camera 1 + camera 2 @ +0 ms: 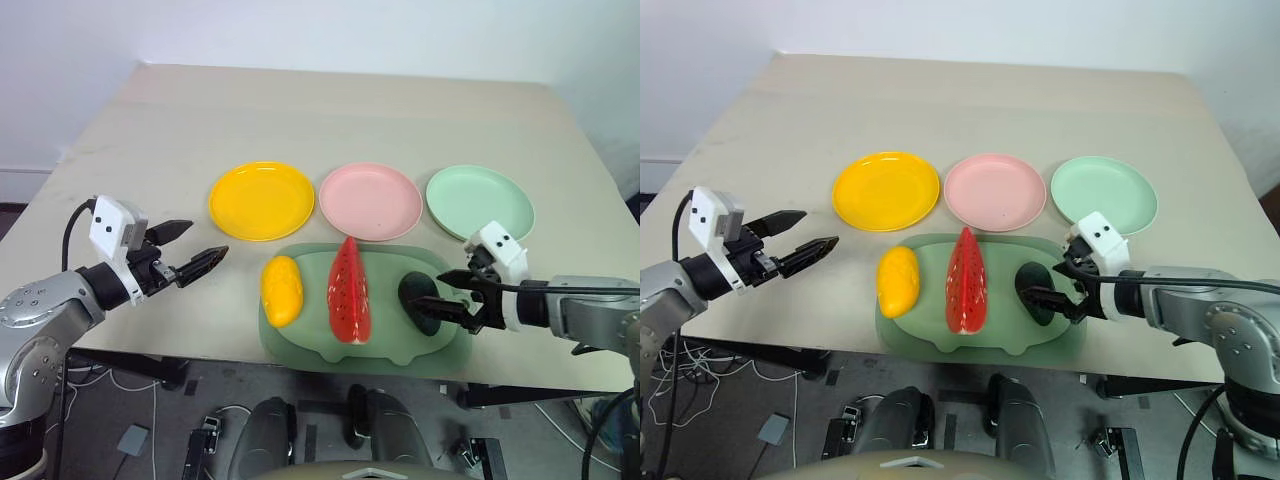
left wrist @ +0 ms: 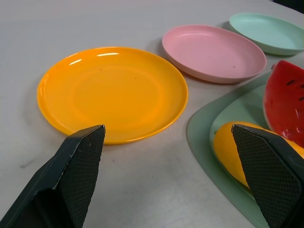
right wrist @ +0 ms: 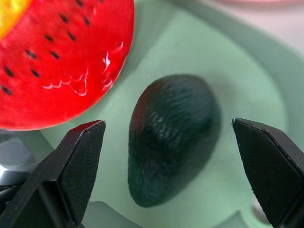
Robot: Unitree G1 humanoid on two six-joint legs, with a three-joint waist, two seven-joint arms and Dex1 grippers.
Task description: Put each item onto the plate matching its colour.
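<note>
Dark, pebbled avocado (image 3: pixel 171 137) lay on the pale green board (image 1: pixel 300 335), framed between the wide-open, empty right gripper (image 1: pixel 452 305). Glossy seeded watermelon wedge (image 1: pixel 348 290) and smooth oval mango (image 1: pixel 282 289) lay leftward. Left gripper (image 1: pixel 190 250) hovered open, empty. Round yellow (image 1: pixel 261 200), pink (image 1: pixel 370 200) and mint plates (image 1: pixel 478 199) sat farther back.
</note>
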